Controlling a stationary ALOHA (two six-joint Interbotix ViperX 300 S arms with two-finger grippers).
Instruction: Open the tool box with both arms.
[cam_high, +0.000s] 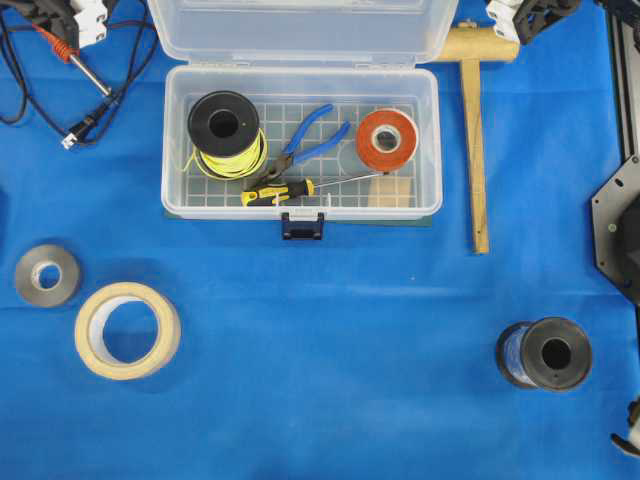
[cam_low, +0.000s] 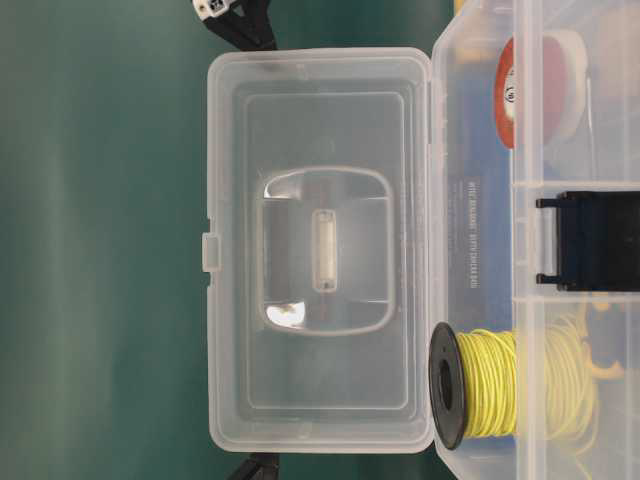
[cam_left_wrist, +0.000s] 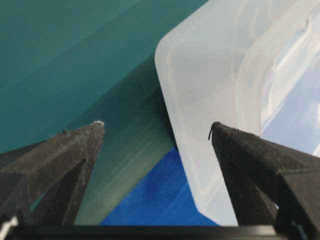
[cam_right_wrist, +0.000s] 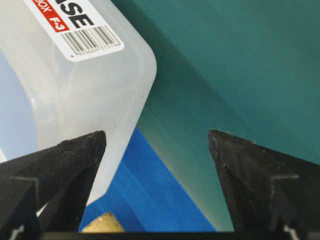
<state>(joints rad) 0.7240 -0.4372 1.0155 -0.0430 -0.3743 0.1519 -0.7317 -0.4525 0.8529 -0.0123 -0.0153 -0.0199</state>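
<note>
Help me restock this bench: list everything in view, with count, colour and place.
tool box: one, clear, top centre, lid open
wire spool: one, black with yellow wire, in box, left
pliers: one, blue-handled, in box, middle
screwdriver: one, yellow-black, in box, front
orange tape: one, in box, right
grey tape roll: one, left
beige tape roll: one, lower left
black spool: one, lower right
wooden mallet: one, right of box
soldering iron: one, top left
left end effector: open, at lid corner
right end effector: open, at lid corner
</note>
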